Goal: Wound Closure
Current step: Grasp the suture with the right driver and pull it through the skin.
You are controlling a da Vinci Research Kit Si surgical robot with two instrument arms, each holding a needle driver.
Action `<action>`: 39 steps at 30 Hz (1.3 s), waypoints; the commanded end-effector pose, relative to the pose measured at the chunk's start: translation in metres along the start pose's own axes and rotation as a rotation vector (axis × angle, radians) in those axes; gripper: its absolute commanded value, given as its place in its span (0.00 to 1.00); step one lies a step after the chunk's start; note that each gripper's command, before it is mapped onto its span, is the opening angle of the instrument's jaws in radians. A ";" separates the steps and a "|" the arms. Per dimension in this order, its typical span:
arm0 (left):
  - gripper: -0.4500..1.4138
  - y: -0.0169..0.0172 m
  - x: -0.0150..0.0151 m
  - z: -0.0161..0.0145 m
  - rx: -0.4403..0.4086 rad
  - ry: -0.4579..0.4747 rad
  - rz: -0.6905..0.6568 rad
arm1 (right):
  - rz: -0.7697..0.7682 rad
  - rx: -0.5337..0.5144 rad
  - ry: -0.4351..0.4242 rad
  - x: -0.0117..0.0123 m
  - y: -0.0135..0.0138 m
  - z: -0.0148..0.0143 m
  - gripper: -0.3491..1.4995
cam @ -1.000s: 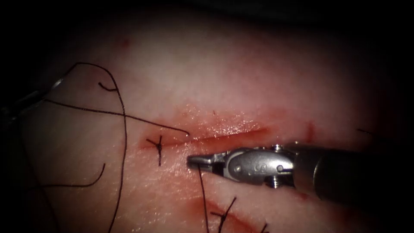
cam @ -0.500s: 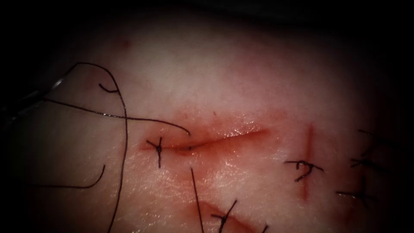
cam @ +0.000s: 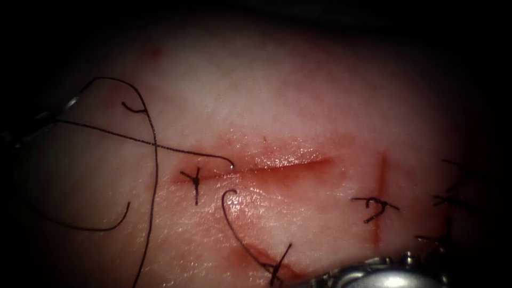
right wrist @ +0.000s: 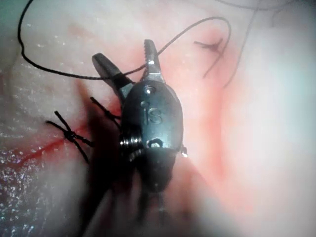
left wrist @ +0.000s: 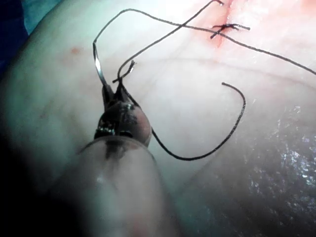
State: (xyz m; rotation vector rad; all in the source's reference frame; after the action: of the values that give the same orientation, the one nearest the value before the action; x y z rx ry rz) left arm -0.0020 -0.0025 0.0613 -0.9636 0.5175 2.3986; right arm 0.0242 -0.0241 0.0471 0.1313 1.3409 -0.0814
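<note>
Needle (left wrist: 98, 66) sits in the left tool (left wrist: 111, 91), whose jaws are closed on it. Only a short bright stretch of its curve rises out of the jaws, ending where the thread (left wrist: 192, 159) joins it, so the grip lies near that tail end. The rest of the curve is hidden behind the jaws. The needle stands free of the tissue (cam: 298, 96), not in it. From the needle's end the thread arcs away from the jaws, crosses itself and runs on out of view. Another length leaves the jaws and sweeps round in an open curl to a loose end lying on the tissue. In the endoscope view the needle (cam: 72, 101) is well off to the left of the cut's left end.

The right tool (right wrist: 122, 49) has its jaws spread wide apart and grips nothing. A strand of thread runs across just at their base, though whether it touches them cannot be told. Close beside the tool's wrist lies a knotted stitch (right wrist: 69, 134) on a line of red fluid (right wrist: 42, 148). Beyond the jaw tips is a second knot (right wrist: 211, 46). In the endoscope view a tied stitch (cam: 196, 181) crosses the left end of the cut, and a curled thread end (cam: 229, 194) lies just below it.
</note>
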 end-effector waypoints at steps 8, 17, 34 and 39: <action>0.00 0.0000 -0.0001 0.0009 0.001 0.003 0.001 | -0.060 -0.097 -0.029 -0.0090 0.0046 0.0041 0.99; 0.00 -0.0002 -0.0003 0.0009 -0.001 0.004 0.002 | -0.014 -0.068 -0.031 -0.0067 -0.0017 -0.0049 0.99; 0.00 0.0002 0.0000 0.0012 0.001 0.002 0.002 | 0.321 -0.189 -0.090 -0.0106 0.0071 -0.0108 0.89; 0.00 0.0002 0.0000 0.0012 0.001 0.002 0.002 | 0.442 -0.191 0.023 -0.0133 0.0105 -0.0024 0.88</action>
State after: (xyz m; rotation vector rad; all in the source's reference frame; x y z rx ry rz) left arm -0.0023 -0.0025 0.0616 -0.9631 0.5188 2.3995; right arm 0.0188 -0.0137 0.0596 0.2671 1.3056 0.4310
